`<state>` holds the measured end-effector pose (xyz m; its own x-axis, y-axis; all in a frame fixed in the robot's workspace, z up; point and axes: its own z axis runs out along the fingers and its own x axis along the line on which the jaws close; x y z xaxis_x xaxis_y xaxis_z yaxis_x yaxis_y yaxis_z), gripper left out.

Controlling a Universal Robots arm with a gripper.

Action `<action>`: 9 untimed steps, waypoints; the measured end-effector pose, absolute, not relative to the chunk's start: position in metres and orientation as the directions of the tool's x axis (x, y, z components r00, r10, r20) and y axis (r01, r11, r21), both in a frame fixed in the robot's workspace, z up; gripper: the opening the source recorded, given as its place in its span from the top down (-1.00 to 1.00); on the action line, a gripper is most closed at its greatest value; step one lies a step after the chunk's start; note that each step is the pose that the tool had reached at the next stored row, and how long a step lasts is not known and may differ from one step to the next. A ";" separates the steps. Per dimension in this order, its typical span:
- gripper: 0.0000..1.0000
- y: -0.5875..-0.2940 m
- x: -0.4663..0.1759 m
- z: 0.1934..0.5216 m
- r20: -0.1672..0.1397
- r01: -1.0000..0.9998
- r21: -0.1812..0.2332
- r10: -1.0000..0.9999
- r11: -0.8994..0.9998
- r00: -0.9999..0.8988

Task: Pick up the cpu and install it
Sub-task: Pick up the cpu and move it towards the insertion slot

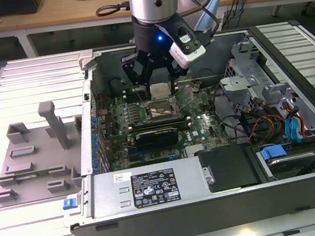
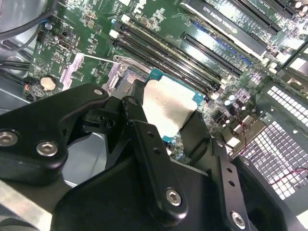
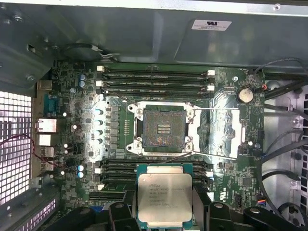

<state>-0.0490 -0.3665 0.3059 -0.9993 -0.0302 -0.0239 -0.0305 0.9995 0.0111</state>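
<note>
The cpu (image 1: 159, 90) is a small square chip with a pale silver top and a teal edge. My gripper (image 1: 156, 85) is shut on it and holds it in the air inside the open computer case. In both wrist views black fingers (image 2: 136, 107) clamp two opposite edges of the cpu (image 2: 169, 107). Below it the empty socket (image 3: 162, 129) lies open on the green motherboard (image 3: 231, 144), a dark square with a metal frame. In the first wrist view the cpu (image 3: 164, 197) hangs beside the socket, over the memory slots, and is not seated.
The case walls (image 1: 91, 128) ring the motherboard. A long black card (image 1: 157, 134) lies close to the socket. Cables (image 1: 259, 123) and drive bays (image 1: 293, 154) are on the exterior view's right. A grey plastic tray (image 1: 31, 163) sits outside the case on the exterior view's left.
</note>
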 end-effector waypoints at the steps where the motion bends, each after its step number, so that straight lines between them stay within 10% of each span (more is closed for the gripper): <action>1: -0.09 -0.366 -0.049 0.305 -0.024 -0.030 0.011 -0.030 0.999 -0.999; 9: -0.09 -0.343 -0.047 0.296 -0.024 -0.019 0.011 -0.018 1.000 -1.000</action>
<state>-0.0467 -0.3434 0.2959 -0.9995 -0.0183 -0.0240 -0.0186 0.9998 0.0111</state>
